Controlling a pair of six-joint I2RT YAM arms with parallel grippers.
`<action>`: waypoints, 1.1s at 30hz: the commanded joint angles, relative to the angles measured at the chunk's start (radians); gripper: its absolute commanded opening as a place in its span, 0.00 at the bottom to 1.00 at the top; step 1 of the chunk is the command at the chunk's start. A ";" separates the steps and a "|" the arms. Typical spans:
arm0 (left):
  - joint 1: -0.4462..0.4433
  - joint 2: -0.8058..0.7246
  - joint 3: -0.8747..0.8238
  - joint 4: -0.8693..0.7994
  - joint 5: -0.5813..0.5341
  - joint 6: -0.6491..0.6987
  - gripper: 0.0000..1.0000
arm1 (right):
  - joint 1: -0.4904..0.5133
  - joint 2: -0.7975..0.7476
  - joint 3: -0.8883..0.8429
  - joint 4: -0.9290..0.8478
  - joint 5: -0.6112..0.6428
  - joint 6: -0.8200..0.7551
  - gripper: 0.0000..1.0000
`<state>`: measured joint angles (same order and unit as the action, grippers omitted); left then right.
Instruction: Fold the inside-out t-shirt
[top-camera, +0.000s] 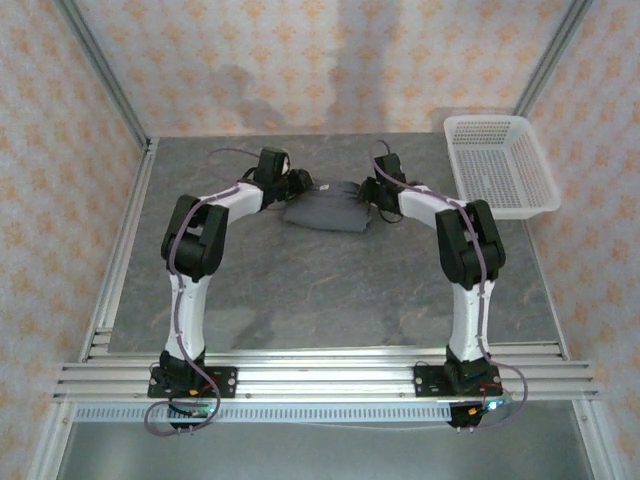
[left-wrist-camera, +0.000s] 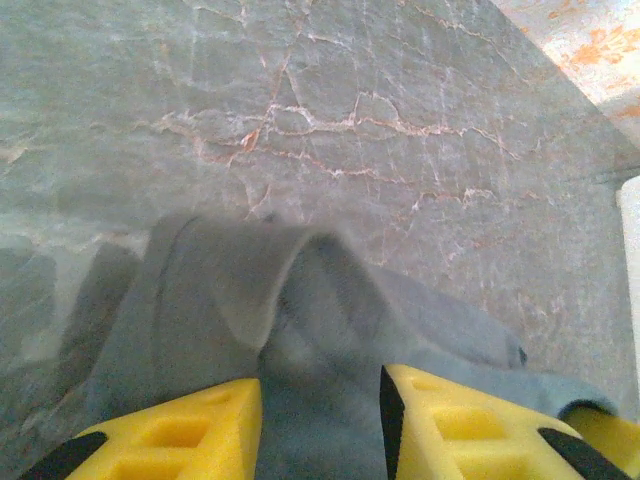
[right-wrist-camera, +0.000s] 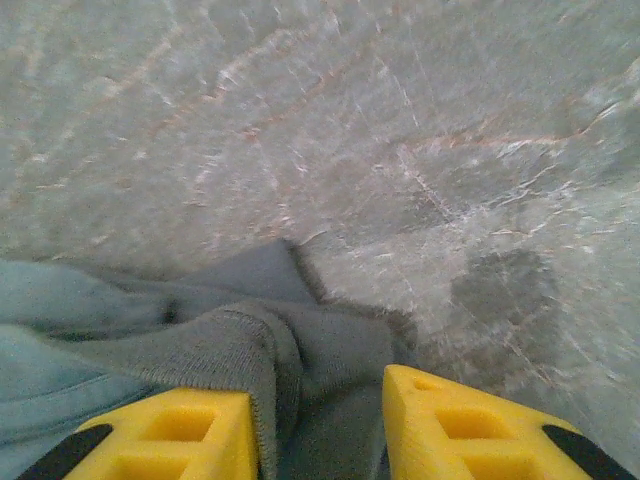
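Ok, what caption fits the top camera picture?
Left pincer and right pincer reach into a bunched dark slate-grey cloth t-shirt on a grey marbled table.

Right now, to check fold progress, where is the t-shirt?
In the top view the grey t-shirt lies bunched at the far middle of the table, between the left gripper and right gripper, left of the white mesh basket.

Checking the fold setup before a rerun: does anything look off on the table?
The t-shirt is a bunched, wrinkled lump at the far middle of the table, not spread flat, with both the left gripper and right gripper part open at the cloth. The white basket seems to overhang the table's right edge.
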<state>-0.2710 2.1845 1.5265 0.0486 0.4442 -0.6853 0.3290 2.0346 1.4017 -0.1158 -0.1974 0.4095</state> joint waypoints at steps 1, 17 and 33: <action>-0.021 -0.174 -0.057 0.011 0.027 0.016 0.37 | 0.039 -0.181 -0.044 0.000 0.051 -0.020 0.37; 0.012 -0.085 -0.107 0.038 -0.069 -0.019 0.39 | 0.070 -0.110 -0.226 0.034 0.155 0.058 0.37; 0.012 -0.872 -0.496 -0.181 -0.162 0.106 0.86 | 0.022 -0.079 -0.172 0.003 0.137 0.227 1.00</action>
<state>-0.2523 1.3521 1.0882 0.0166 0.3325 -0.6468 0.3557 1.8908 1.1763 -0.0631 -0.0746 0.6125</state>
